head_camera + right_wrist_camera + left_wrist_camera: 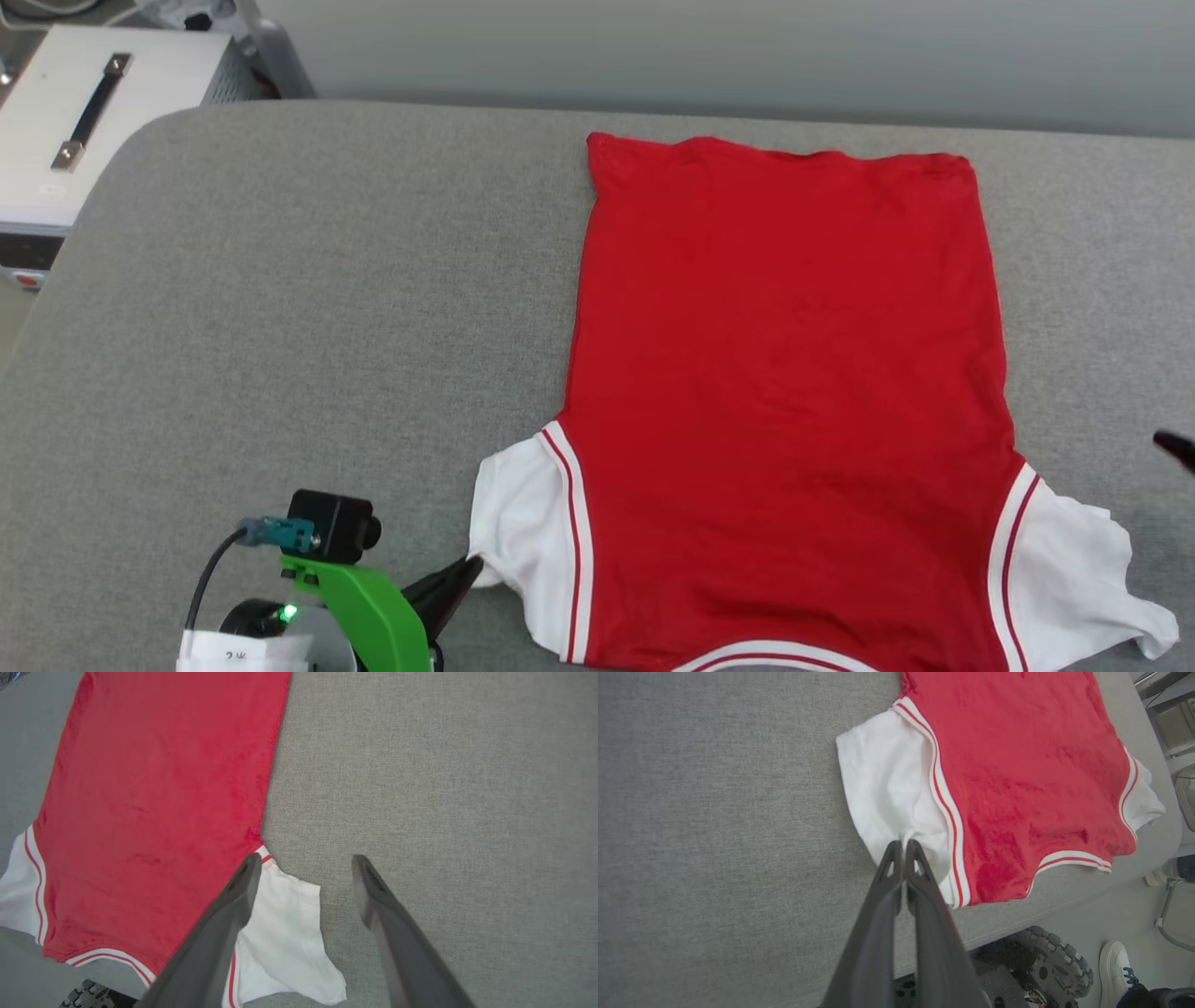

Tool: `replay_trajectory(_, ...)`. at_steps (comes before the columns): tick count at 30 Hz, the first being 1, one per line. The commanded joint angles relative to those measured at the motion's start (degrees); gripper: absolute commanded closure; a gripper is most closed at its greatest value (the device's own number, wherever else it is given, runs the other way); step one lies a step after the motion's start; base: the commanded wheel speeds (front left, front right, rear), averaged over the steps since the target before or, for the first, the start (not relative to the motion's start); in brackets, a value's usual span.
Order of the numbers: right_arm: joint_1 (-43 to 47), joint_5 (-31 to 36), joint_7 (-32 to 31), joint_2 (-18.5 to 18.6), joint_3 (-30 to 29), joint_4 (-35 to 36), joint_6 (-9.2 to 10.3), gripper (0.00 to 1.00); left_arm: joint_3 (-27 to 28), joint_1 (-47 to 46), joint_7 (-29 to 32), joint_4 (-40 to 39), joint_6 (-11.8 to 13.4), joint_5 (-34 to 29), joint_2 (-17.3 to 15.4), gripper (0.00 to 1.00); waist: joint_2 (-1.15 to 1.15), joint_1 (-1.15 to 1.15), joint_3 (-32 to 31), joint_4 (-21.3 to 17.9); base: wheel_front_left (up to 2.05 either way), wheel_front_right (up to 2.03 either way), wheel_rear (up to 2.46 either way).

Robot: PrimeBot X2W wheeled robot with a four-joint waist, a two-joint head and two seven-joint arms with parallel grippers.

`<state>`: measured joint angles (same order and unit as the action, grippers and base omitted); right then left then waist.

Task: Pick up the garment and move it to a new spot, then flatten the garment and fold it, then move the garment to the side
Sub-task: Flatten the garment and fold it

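Note:
The garment [784, 373] lies spread flat on the grey table [280, 308], plain red side up, white sleeves toward me. My left gripper [464, 577] is shut on the edge of the left white sleeve [892, 802]; in the left wrist view its fingertips [903, 845] pinch a small bunch of that cloth. My right gripper [306, 861] stands open well above the table by the right white sleeve [285, 933], with nothing between its fingers. One dark finger tip [1174, 448] of it shows at the right edge of the head view.
A white case with a black handle [84, 121] stands beyond the table's far left corner. The table's near edge runs just below the collar trim [1069, 858]. Under it are my base's wheel [1045, 961] and a person's shoe [1115, 966].

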<state>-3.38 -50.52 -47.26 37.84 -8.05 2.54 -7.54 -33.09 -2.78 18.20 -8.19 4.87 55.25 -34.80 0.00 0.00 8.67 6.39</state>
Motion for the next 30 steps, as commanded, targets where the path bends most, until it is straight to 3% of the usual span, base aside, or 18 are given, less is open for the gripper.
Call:
replay_trajectory(1, -3.82, 0.77, -2.85, -1.2, -1.06, 0.79, 0.05, 0.0, 0.11, -1.47, 0.77, -1.86, 0.76, -0.39, -0.42, 1.0, 0.0, 0.0, 6.79, 2.31, 0.0, 0.0, 0.0)
replay_trajectory(9, -26.34, 9.44, -21.69, -6.87, -4.68, -2.71, 0.05, 0.0, -0.87, -5.09, 3.7, -10.06, 1.63, -2.24, -0.88, 1.0, 0.0, 0.0, 17.67, 7.45, 0.0, 0.0, 0.0)
replay_trajectory(13, -37.2, 16.21, -27.95, -8.06, -5.87, -6.81, 0.05, 0.0, -1.66, -7.06, 3.91, -11.79, 1.38, -3.37, 0.11, 1.0, 0.0, 0.0, 21.63, 10.34, 0.0, 0.0, 0.0)
replay_trajectory(21, -52.35, 26.15, -30.53, -8.03, -6.28, -16.38, 0.05, 0.0, -2.61, -8.71, 2.93, -12.29, 0.49, -4.52, 1.58, 1.0, 0.0, 0.0, 26.51, 14.19, 0.0, 0.0, 0.0)
replay_trajectory(30, -60.59, 32.57, -29.21, -7.06, -4.17, -23.65, 0.05, 0.0, -3.27, -10.0, 1.55, -10.83, -0.79, -4.46, 3.53, 1.0, 0.0, 0.0, 29.31, 16.01, 0.0, 0.0, 0.0)
